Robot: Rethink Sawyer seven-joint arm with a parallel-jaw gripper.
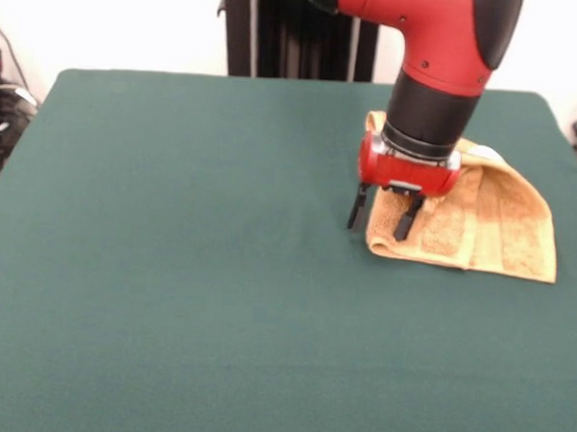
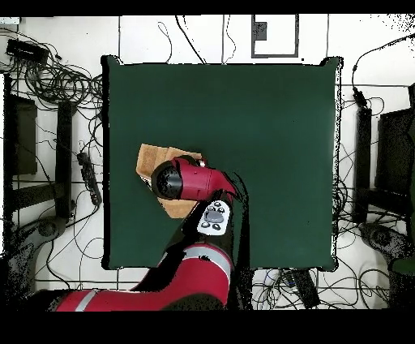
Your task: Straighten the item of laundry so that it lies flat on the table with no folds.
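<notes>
The orange-tan towel (image 1: 496,222) lies folded over in a rough wedge on the dark green table (image 1: 170,268), toward the far right in the front view. A paler band runs across it. My gripper (image 1: 380,217) points down at the towel's left edge, open. One finger (image 1: 357,208) is over bare table just left of the edge and the other (image 1: 404,222) is over the cloth. I cannot tell whether the tips touch. In the overhead view the arm's red wrist (image 2: 182,180) covers most of the towel (image 2: 152,156), and the fingers are hidden.
Black pedestal posts (image 1: 288,32) stand behind the table's far edge. Cables and equipment (image 2: 57,81) lie on the floor round the table (image 2: 275,146). The towel sits near the table's right edge in the front view.
</notes>
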